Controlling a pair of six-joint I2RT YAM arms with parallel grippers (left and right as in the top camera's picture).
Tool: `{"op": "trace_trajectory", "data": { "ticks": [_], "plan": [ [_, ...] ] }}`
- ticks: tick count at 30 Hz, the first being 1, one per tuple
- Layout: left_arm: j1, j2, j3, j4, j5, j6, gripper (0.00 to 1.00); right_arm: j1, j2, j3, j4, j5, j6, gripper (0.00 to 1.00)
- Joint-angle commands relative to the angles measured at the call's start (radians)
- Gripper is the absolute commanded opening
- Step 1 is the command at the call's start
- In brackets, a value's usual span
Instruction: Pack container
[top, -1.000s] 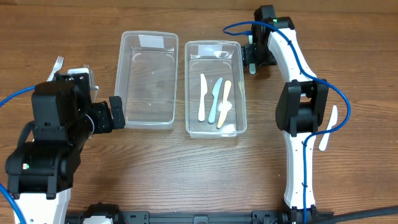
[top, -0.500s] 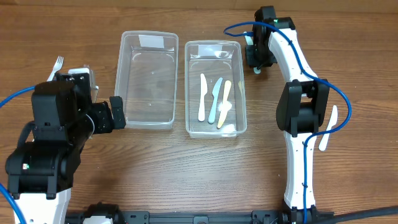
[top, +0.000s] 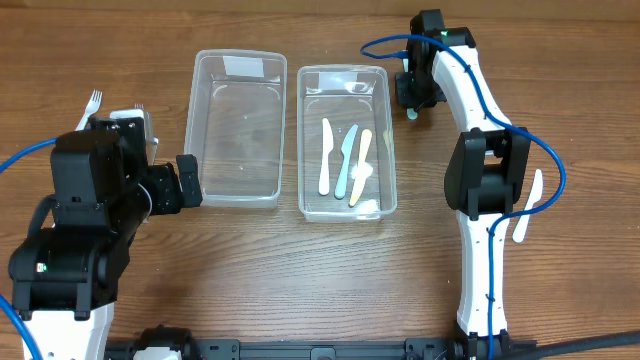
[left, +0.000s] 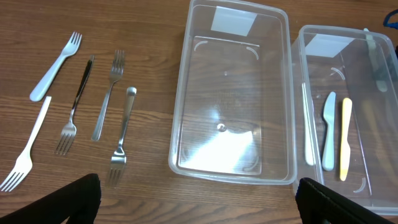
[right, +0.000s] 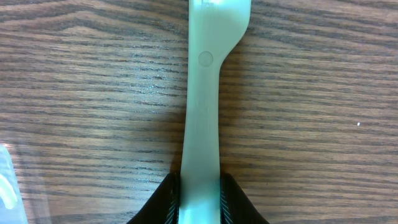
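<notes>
Two tubs stand on the wooden tabletop (top: 300, 290): an empty clear plastic container (top: 238, 150) and a second clear plastic container (top: 340, 100) holding three pastel plastic knives (top: 345, 165). Five metal and plastic forks (left: 106, 102) lie unpacked. Left fingers (left: 81, 199) gape empty. Right fingers (right: 166, 199) pinch a pale green plastic utensil (right: 202, 124) just outside the knife tub. Most remains, I'd judge.

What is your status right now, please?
Left gripper open beside empty container. Right gripper shut on pale green utensil, beside knife container. Nothing seen in the way.
</notes>
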Motion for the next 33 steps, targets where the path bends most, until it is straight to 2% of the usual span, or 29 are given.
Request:
{"op": "trace_trajectory", "data": {
  "ticks": [1,7,13,17,21,27,33],
  "plan": [
    [0.005,-0.001,0.022,0.005,0.018,0.004,1.0,-0.002,0.033,-0.04,-0.012,-0.008,0.0,0.04],
    [0.005,-0.001,0.022,0.005,0.018,0.005,1.0,-0.002,0.009,0.069,-0.097,-0.008,0.004,0.04],
    [0.005,-0.001,0.022,0.005,0.018,0.005,1.0,0.002,-0.161,0.219,-0.196,0.025,0.013,0.04],
    [0.005,-0.001,0.023,0.005,0.018,0.005,1.0,0.044,-0.314,0.259,-0.301,0.021,0.081,0.04],
    [0.005,-0.001,0.022,0.019,0.018,0.005,1.0,0.165,-0.408,0.258,-0.46,-0.014,0.216,0.04],
    [0.005,-0.001,0.023,0.024,0.018,0.005,1.0,0.349,-0.406,0.107,-0.434,-0.023,0.332,0.04],
    [0.005,-0.001,0.022,0.022,0.018,0.005,1.0,0.364,-0.406,-0.107,-0.336,-0.016,0.345,0.04]
  ]
}}
